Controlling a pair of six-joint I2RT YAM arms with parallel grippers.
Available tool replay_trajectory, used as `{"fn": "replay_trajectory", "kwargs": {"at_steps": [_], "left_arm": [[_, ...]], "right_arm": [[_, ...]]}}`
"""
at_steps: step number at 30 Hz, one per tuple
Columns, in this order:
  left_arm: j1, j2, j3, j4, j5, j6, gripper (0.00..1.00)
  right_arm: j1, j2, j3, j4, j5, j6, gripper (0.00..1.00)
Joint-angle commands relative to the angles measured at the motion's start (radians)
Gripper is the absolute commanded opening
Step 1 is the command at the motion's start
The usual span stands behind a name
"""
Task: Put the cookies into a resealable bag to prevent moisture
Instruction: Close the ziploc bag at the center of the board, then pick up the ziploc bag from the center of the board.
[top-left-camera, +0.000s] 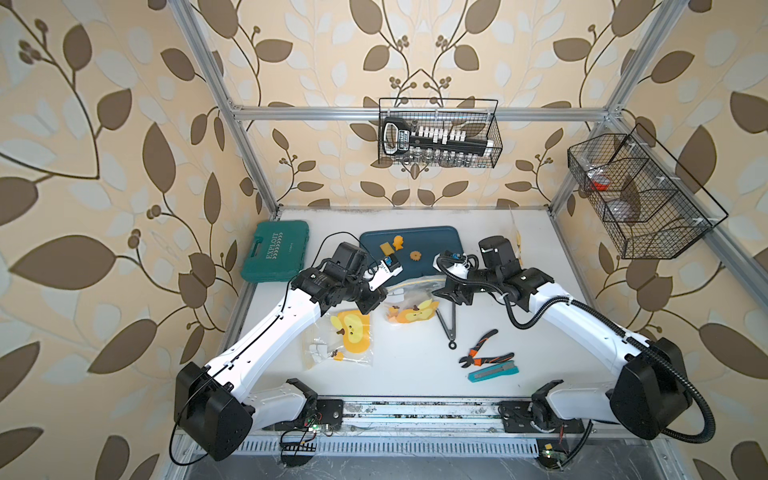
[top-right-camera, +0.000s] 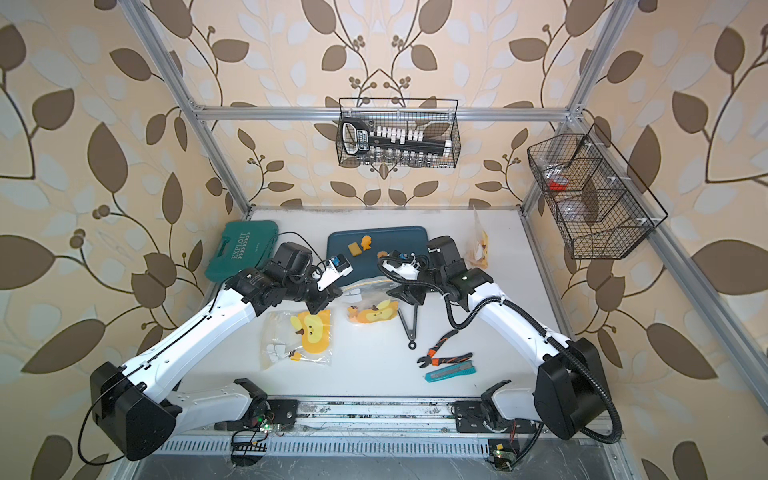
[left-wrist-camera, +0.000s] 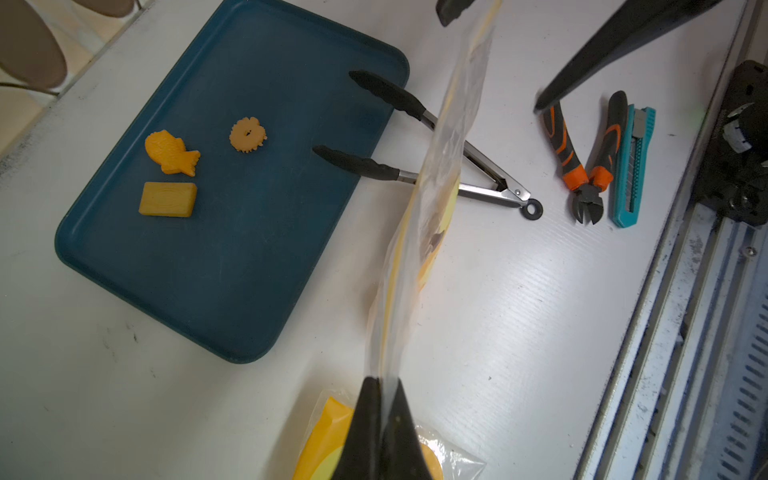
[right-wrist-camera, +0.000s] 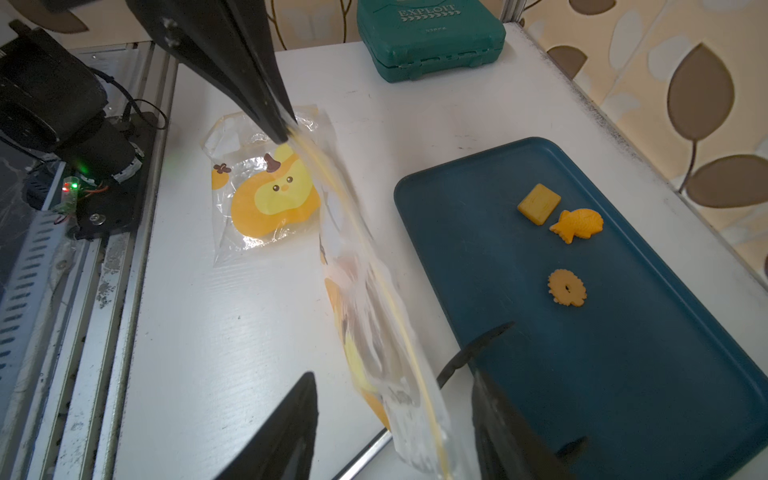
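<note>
Three orange cookies lie on the dark blue tray (top-left-camera: 440, 243): a fish (left-wrist-camera: 171, 152), a rectangle (left-wrist-camera: 168, 200) and a flower (left-wrist-camera: 248, 134). A clear resealable bag (left-wrist-camera: 432, 216) with a yellow-and-orange apple print stretches above the table between my two grippers. My left gripper (left-wrist-camera: 384, 382) is shut on one end of the bag's top edge. My right gripper (right-wrist-camera: 392, 376) stands open, and the bag's other end (right-wrist-camera: 415, 432) hangs loose between its fingers. Orange shapes show through the bag (top-left-camera: 409, 305); I cannot tell print from cookies.
A second apple-print bag (top-left-camera: 349, 336) lies flat under the left arm. Black-tipped tongs (left-wrist-camera: 457, 166) rest with their tips on the tray's edge. Orange-handled cutters (top-left-camera: 484, 351) and a teal utility knife (top-left-camera: 492, 371) lie front right. A green case (top-left-camera: 276, 251) sits back left.
</note>
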Motion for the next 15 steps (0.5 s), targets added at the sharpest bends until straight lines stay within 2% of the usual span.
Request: {"fn": "replay_trajectory", "kwargs": {"at_steps": [1,3,5,7,8,9,10,12,13,14,15], "left_arm": [[0.011,0.005,0.031,-0.004,0.045,0.014,0.0],[0.012,0.003,0.032,-0.003,0.041,0.015,0.0],[0.014,0.0,0.031,-0.001,0.037,0.012,0.0],[0.015,-0.005,0.028,0.007,0.028,0.004,0.0],[0.017,-0.01,0.026,0.018,0.012,-0.007,0.0],[0.017,-0.017,0.02,0.044,-0.02,-0.037,0.0],[0.018,-0.027,0.013,0.075,-0.066,-0.076,0.16],[0.023,-0.049,0.008,0.124,-0.165,-0.171,0.64],[0.023,-0.062,0.008,0.142,-0.23,-0.233,0.93],[0.023,-0.072,0.011,0.157,-0.285,-0.294,0.99],[0.023,-0.082,0.026,0.154,-0.337,-0.366,0.99]], "right_arm": [[0.049,0.057,0.094,-0.048,-0.027,-0.04,0.59],[0.078,0.103,0.139,-0.081,-0.022,-0.062,0.58],[0.102,0.146,0.19,-0.125,-0.019,-0.083,0.5],[0.113,0.182,0.235,-0.167,-0.012,-0.09,0.17],[0.116,0.188,0.247,-0.175,-0.007,-0.09,0.05],[0.115,0.184,0.25,-0.169,0.006,-0.084,0.0],[0.116,0.165,0.23,-0.13,0.024,-0.059,0.0],[0.112,0.096,0.171,-0.003,0.085,0.021,0.0],[0.109,0.067,0.161,0.049,0.139,0.084,0.0],[0.108,0.054,0.175,0.061,0.193,0.146,0.0],[0.105,0.048,0.21,0.046,0.246,0.216,0.0]]}}
